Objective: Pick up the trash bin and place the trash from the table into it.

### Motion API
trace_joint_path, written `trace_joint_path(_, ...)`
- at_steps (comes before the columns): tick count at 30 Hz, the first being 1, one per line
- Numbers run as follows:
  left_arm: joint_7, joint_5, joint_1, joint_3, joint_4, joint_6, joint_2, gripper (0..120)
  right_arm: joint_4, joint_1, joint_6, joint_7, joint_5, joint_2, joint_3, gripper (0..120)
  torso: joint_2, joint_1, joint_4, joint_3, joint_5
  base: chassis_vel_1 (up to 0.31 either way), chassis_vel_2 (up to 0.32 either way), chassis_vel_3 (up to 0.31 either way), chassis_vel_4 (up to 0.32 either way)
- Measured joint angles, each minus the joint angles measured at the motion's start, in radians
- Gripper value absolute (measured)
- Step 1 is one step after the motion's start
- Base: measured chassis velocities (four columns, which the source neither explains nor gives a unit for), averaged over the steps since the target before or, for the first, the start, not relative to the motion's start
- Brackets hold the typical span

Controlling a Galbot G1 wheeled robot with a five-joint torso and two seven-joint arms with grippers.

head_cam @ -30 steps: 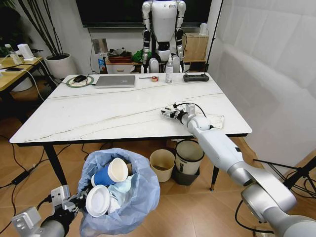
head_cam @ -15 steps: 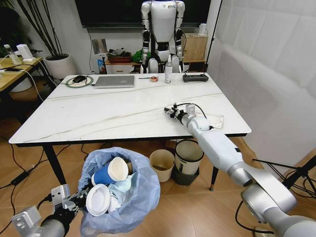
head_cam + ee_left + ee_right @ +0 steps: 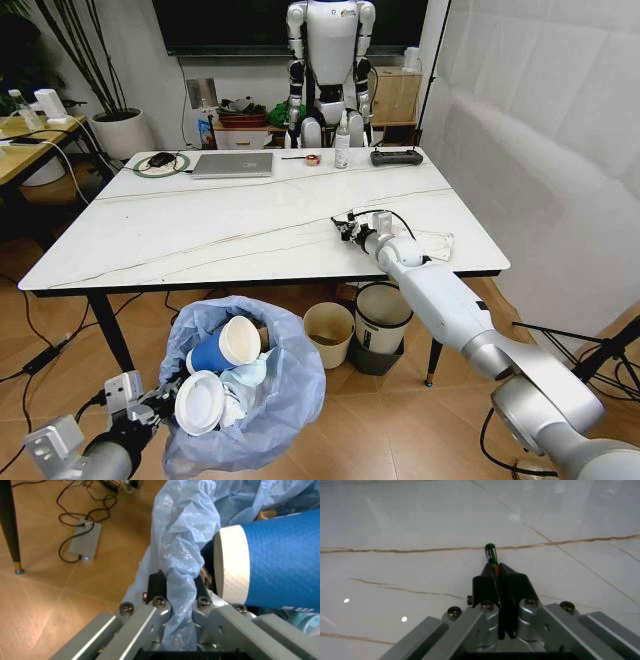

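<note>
Currently, starting at your left, the left gripper (image 3: 150,412) hangs low in front of the table (image 3: 200,225) with its jaws clamped on a fold of the blue bag at the rim of the trash bin (image 3: 280,400), which it holds clear of the floor. You can see the bin already carries a blue paper cup (image 3: 222,348), a white lid (image 3: 198,403) and a light-blue mask (image 3: 250,378), so much of the litter looks collected. Moving right, the right gripper (image 3: 343,224) sits above the tabletop toward its right side, jaws closed on a small green battery (image 3: 491,553) that stands out past the fingertips, well apart from the bin. Just beyond that arm, a clear plastic piece (image 3: 437,240) lies on the table near the right edge. Judging by this, you have the held battery to deliver and that piece left to clear.
</note>
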Motion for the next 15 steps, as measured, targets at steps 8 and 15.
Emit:
trace_joint_path(8, -0.004, -0.009, -0.006, 0.001, 0.000, 0.002, 0.008, 0, 0.193, -0.007, -0.032, 0.017, 0.120, -0.078, -0.035, 0, 0.000, 0.000, -0.0002, 0.000, -0.0001, 0.000, 0.000, 0.000, 0.000)
trace_joint_path(15, -0.004, -0.014, -0.006, -0.002, 0.000, 0.003, 0.011, 0, 0.554, -0.081, -0.081, 0.019, 0.301, -0.253, -0.080, 0, 0.000, 0.000, -0.0006, 0.000, -0.0001, 0.000, 0.000, 0.000, 0.000)
